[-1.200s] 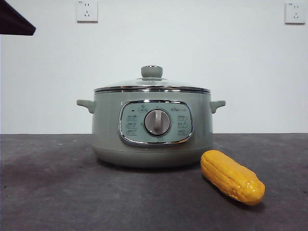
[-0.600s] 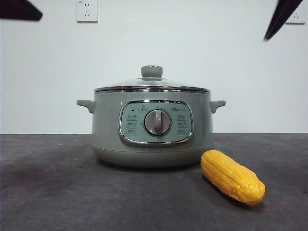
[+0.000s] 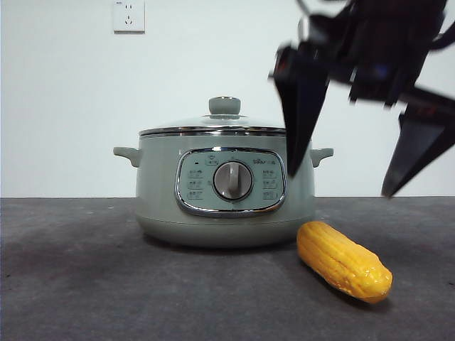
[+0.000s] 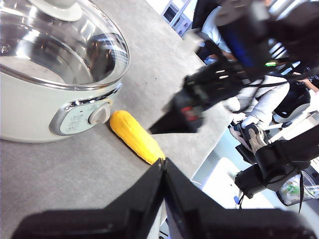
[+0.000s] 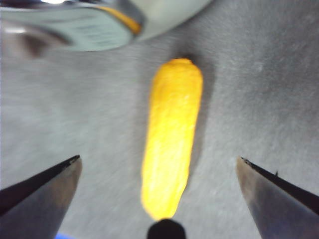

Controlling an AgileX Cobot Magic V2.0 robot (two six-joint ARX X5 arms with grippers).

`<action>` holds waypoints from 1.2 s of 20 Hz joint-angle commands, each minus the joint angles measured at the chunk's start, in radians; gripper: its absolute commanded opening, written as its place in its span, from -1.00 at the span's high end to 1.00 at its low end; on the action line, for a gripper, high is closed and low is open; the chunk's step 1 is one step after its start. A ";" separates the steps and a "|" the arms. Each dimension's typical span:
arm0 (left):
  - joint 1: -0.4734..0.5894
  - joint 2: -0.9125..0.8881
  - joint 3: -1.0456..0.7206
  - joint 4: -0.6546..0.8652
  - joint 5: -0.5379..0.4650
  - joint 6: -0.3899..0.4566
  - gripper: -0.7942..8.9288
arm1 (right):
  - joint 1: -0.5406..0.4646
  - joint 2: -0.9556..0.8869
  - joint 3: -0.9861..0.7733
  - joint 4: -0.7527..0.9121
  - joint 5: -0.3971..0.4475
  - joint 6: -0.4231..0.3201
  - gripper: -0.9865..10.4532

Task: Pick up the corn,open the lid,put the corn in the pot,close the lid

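The yellow corn (image 3: 343, 261) lies on the table just in front of the pot's right side, one end angled toward the camera. The sage-green pot (image 3: 224, 188) stands at the centre with its glass lid (image 3: 224, 128) seated on it. My right gripper (image 3: 341, 183) hangs open above the corn, its jaws spread wide and clear of the cob. In the right wrist view the corn (image 5: 171, 139) lies lengthwise between the jaws of the right gripper (image 5: 158, 159). My left gripper (image 4: 163, 162) is shut and empty, high off to the side, looking over the lid (image 4: 60, 45) and the corn (image 4: 135, 136).
The dark grey table (image 3: 85, 284) stretches in front of and to the left of the pot. A wall socket (image 3: 129, 15) sits on the white wall behind. In the left wrist view the table's edge (image 4: 199, 154) runs close beyond the corn, with a seated person (image 4: 259, 114) past it.
The right arm has dropped from the top right corner down to just above the corn, jaws open. The black tip at the top left corner has left the front view.
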State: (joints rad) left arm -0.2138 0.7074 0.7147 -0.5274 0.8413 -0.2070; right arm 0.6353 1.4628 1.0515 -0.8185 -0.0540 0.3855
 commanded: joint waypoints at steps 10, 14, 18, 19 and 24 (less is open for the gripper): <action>-0.003 0.000 0.002 -0.003 -0.030 0.054 0.85 | 0.002 0.217 -0.001 0.111 0.036 -0.042 -0.15; -0.003 0.000 0.002 -0.003 -0.031 0.054 0.85 | 0.001 0.227 -0.001 0.101 0.025 -0.050 0.36; -0.003 0.017 0.002 -0.003 -0.031 0.054 0.85 | 0.001 0.242 -0.001 0.060 -0.002 -0.081 0.86; -0.003 0.031 0.004 -0.003 -0.031 0.054 0.85 | 0.001 0.242 -0.002 0.055 -0.002 -0.082 0.86; -0.004 0.182 0.105 -0.011 -0.038 0.085 0.84 | -0.008 0.192 0.003 0.016 0.005 -0.093 0.86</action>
State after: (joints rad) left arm -0.2138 0.8856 0.8192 -0.5442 0.8009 -0.1493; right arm 0.6281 1.6672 1.0546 -0.8051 -0.0502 0.3046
